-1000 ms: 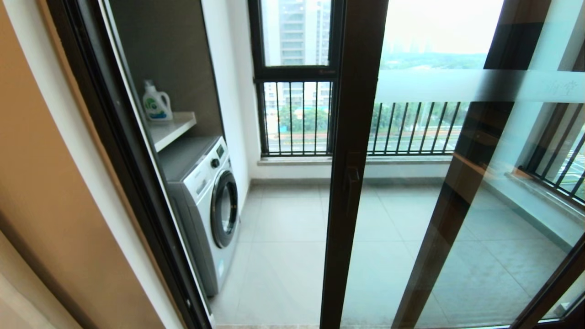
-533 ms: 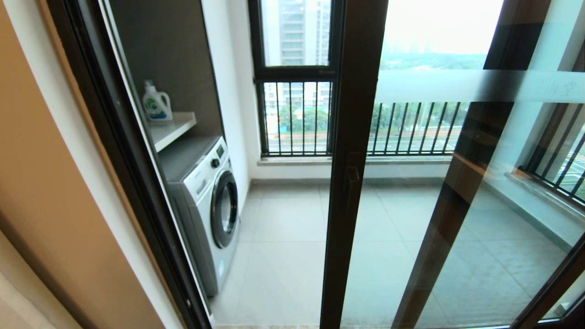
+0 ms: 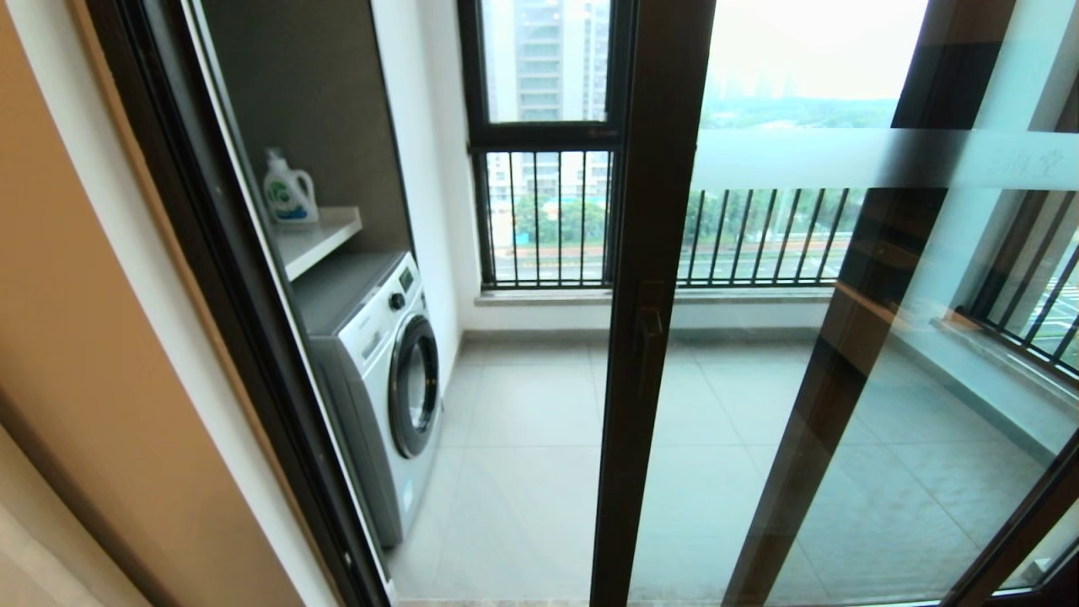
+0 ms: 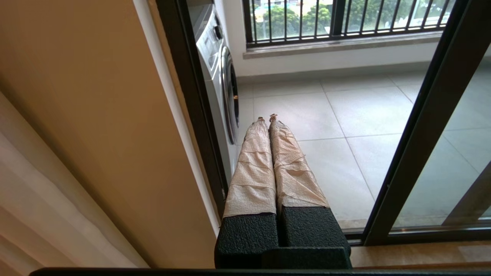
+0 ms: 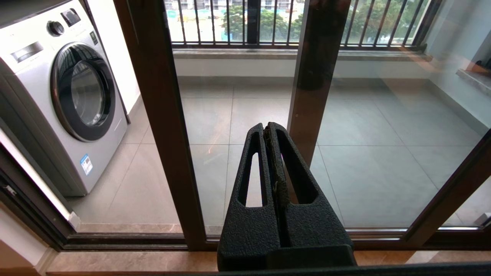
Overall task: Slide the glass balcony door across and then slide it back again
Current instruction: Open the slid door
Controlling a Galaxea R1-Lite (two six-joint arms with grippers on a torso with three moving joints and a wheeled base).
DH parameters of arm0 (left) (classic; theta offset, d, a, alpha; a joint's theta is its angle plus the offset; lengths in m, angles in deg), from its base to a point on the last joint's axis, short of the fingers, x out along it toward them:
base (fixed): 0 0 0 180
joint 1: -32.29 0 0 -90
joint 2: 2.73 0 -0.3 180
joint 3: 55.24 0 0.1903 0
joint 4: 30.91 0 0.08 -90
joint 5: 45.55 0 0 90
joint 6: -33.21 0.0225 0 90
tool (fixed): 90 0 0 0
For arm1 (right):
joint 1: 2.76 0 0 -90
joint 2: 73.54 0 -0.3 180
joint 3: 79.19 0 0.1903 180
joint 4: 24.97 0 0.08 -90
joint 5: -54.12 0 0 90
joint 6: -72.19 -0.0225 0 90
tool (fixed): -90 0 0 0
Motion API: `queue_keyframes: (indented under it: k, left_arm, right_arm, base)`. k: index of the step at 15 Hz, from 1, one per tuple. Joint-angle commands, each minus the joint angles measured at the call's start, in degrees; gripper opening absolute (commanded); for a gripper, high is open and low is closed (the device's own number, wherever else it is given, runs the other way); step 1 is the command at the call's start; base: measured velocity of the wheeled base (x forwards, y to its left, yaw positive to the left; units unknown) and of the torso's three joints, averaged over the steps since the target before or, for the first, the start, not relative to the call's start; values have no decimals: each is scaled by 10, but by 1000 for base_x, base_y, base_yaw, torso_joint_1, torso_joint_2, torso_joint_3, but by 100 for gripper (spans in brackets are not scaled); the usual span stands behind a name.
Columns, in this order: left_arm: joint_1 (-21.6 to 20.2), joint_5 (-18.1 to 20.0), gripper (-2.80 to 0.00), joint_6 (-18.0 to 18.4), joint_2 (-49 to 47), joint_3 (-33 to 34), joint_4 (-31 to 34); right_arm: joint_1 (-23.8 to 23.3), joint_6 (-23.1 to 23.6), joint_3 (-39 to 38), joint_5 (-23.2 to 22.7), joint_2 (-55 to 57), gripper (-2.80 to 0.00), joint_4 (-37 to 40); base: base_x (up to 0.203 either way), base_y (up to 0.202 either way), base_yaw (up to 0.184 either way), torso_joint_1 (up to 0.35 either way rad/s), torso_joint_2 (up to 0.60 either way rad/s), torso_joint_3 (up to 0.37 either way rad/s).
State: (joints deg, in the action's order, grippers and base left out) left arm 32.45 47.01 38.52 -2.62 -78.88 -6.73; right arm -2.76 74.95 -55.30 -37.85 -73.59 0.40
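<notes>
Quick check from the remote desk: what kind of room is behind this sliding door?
Likely a high-rise flat's laundry balcony: a washing machine under a shelf with a detergent bottle, a railed outer window facing towers, behind the glass balcony door.

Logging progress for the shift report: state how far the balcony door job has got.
The glass balcony door stands partway across, leaving an opening by the washing machine. Nothing is in hand: the left gripper and right gripper hang short of the frame, jaws shut, touching nothing. Which slides remain cannot be told from here.
</notes>
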Motion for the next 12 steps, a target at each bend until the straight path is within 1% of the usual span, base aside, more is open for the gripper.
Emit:
queue_keyframes:
  k: [1,8,9,12]
  left_arm:
    - [0,-1,-280,-2,-2,2,-2]
    - [0,-1,-280,-2,-2,3,-4]
    - [0,-1,-280,-2,-2,3,-4]
    - [0,-1,-280,-2,-2,3,-4]
  right_arm:
    - [0,0,0,0,0,-280,0]
    - [0,2,0,0,0,-280,0]
    - [0,8,0,-2,0,-280,0]
    - [0,2,0,0,0,-280,0]
  base:
    - [0,0,0,0,0,0]
    - [0,0,0,0,0,0]
    - [0,0,0,0,0,0]
    - [0,0,0,0,0,0]
